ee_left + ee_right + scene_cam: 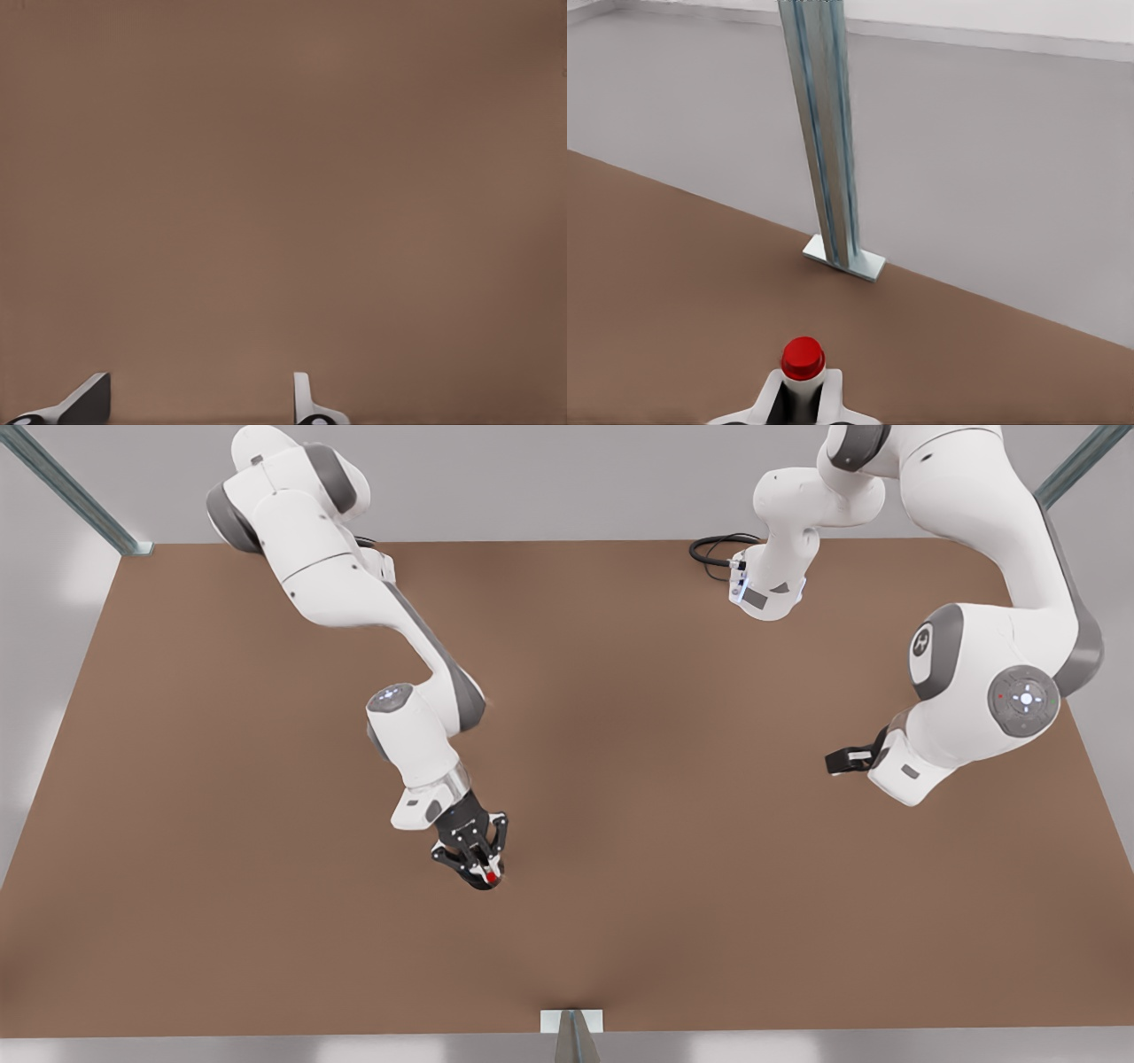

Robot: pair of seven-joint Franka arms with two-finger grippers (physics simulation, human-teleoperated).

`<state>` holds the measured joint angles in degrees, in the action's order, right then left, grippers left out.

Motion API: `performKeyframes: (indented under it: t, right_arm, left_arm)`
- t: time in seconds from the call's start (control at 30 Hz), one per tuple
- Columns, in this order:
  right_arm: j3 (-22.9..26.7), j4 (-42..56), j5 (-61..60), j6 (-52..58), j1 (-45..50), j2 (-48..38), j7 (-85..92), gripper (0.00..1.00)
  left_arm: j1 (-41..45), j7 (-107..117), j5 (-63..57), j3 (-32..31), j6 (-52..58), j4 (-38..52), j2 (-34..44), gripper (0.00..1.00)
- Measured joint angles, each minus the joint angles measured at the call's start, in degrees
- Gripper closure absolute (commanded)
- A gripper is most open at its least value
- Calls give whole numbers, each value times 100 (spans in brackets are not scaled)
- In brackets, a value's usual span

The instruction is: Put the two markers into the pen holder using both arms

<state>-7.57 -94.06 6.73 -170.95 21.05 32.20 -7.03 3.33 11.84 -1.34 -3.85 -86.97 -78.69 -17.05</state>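
Note:
One marker, its red end pointing outward, sits between the fingers of my right gripper, which is shut on it. In the front view this gripper hangs low over the brown table, left of centre near the front edge, with a red dot at its tip. On the front view's right, my left gripper hovers tucked under its arm. Its fingertips stand apart over bare table with nothing between them. The pen holder is mostly hidden beneath my right gripper's tip.
A metal post rises from a base plate at the table's edge, just ahead of the right gripper; it is at the front edge in the front view. Further posts stand at the far corners. A black cable lies at the back.

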Motion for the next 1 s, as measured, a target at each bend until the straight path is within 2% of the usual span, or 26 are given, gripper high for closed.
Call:
performKeyframes:
  t: [0.37, 0.4, 0.43, 0.47, 0.6, 0.7, 0.77, 0.83, 0.9, 0.93, 1.0]
  right_arm:
    - [8, -1078, 272, -1169, -141, -64, -148, 71]
    - [9, -1270, 316, -1303, -182, -58, -154, 62]
    - [10, -1440, 353, -1429, -206, -54, -160, 39]
    - [10, -1585, 382, -1553, -233, -52, -165, 0]
    - [-2, -1515, 443, -1670, -330, -330, -181, 0]
    - [-32, 231, 448, -45, -497, -921, -208, 0]
    - [-43, 902, 346, 1445, -878, -1276, -236, 0]
    - [245, 1049, 89, 2998, -1354, -1874, -255, 0]
    - [807, 591, -143, 4248, -1428, -2362, -224, 0]
    - [1079, 440, -266, 4744, -1453, -2445, -185, 0]
    - [1307, 395, -431, 5551, -1549, -2439, -110, 0]
  left_arm:
    - [71, -273, 5, -1, -27, 0, -109, 0]
    - [71, -290, 5, -1, -34, 0, -116, 0]
    - [79, -307, 5, 0, -41, 0, -131, 0]
    - [93, -322, 5, -1, -46, 0, -139, 0]
    - [106, -376, 5, -1, -65, 0, -147, 0]
    - [145, -411, 12, -3, -70, 57, -146, 0]
    - [200, -434, 17, -32, -60, 122, -147, 0]
    - [215, -456, 27, -71, -38, 168, -147, 0]
    - [213, -475, 28, -89, 13, 186, -157, 0]
    - [210, -484, 26, -89, 38, 190, -168, 0]
    - [205, -499, 25, -88, 86, 192, -187, 0]
